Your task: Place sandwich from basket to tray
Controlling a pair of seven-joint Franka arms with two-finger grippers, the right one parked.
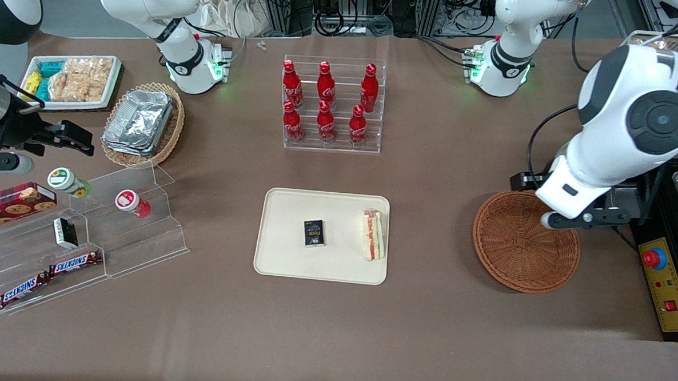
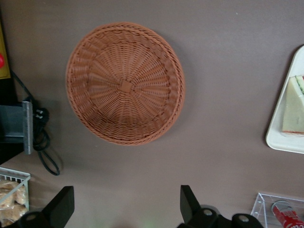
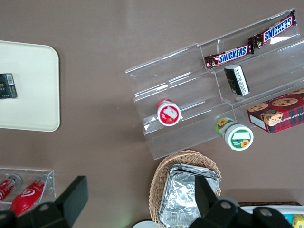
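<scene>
The sandwich [image 1: 373,235] lies on the cream tray [image 1: 285,234], at the tray's edge toward the working arm's end. It also shows in the left wrist view [image 2: 294,107] on the tray's rim [image 2: 285,140]. The reddish-brown wicker basket [image 1: 514,249] is empty; the left wrist view [image 2: 125,83] shows its bare inside. My left gripper [image 1: 586,219] hangs above the basket's rim farther from the front camera. It is open and holds nothing, its fingertips [image 2: 189,204] wide apart around the gripper's middle [image 2: 126,209].
A small dark box [image 1: 314,233] lies on the tray beside the sandwich. A clear rack of red bottles [image 1: 332,104] stands farther from the front camera than the tray. A yellow control box with a red button [image 1: 655,258] sits beside the basket.
</scene>
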